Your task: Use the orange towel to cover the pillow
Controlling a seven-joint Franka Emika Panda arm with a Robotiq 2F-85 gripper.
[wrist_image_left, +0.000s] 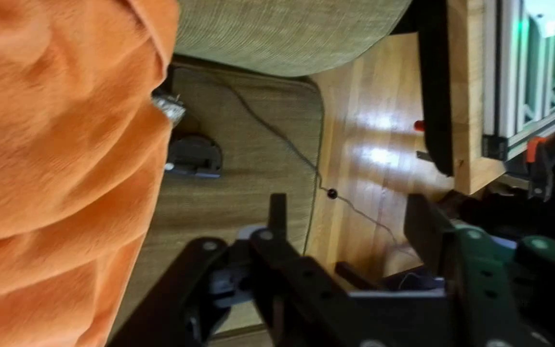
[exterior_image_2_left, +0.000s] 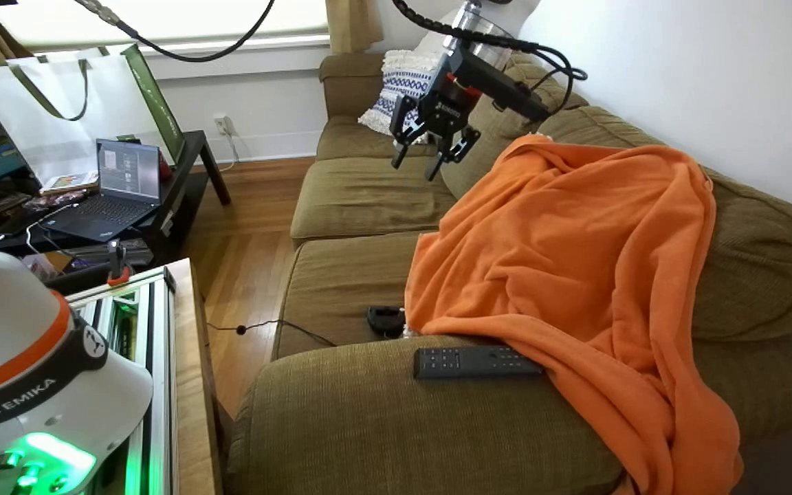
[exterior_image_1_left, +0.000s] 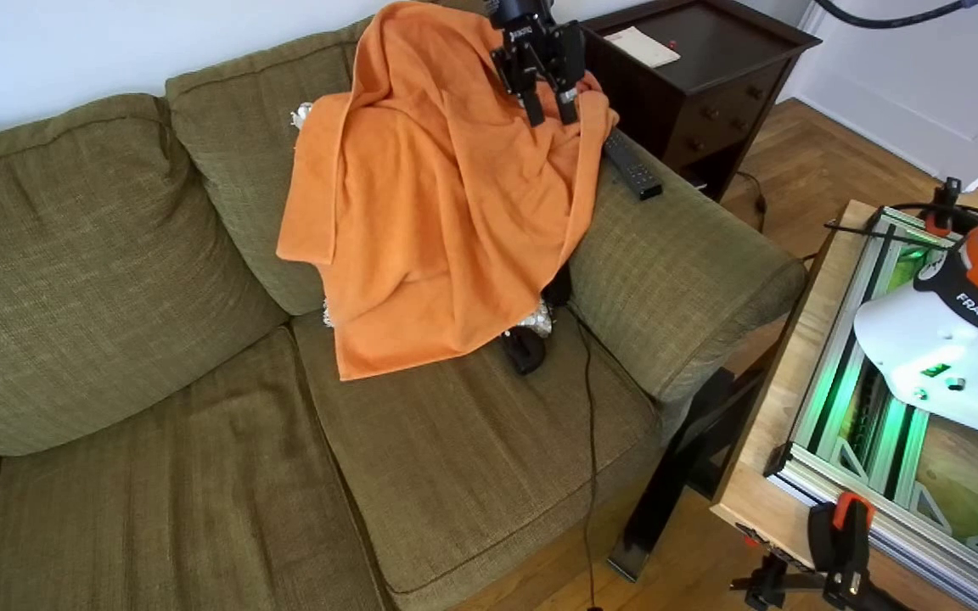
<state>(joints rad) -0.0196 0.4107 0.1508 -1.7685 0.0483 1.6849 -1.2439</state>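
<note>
The orange towel [exterior_image_1_left: 455, 195] lies spread in folds over the sofa's end corner, and its edge hangs over the armrest in an exterior view [exterior_image_2_left: 561, 254]. It fills the left of the wrist view [wrist_image_left: 65, 159]. Small white bits [exterior_image_1_left: 537, 321] of a covered thing show at its edges; the rest is hidden. A cream-white pillow with navy bands [exterior_image_2_left: 399, 86] stands uncovered at the sofa's far end; whether another is under the towel I cannot tell. My gripper [exterior_image_1_left: 552, 114] is open, empty and in the air, apart from the towel, also in an exterior view [exterior_image_2_left: 414, 167] and the wrist view [wrist_image_left: 346, 207].
A black remote [exterior_image_2_left: 475, 362] lies on the armrest [exterior_image_1_left: 684, 263], partly against the towel. A black device [exterior_image_1_left: 525, 350] with a cable lies on the seat at the towel's lower edge. A dark side table [exterior_image_1_left: 735, 42] stands behind the armrest. Olive back cushions [exterior_image_1_left: 98, 271] line the sofa.
</note>
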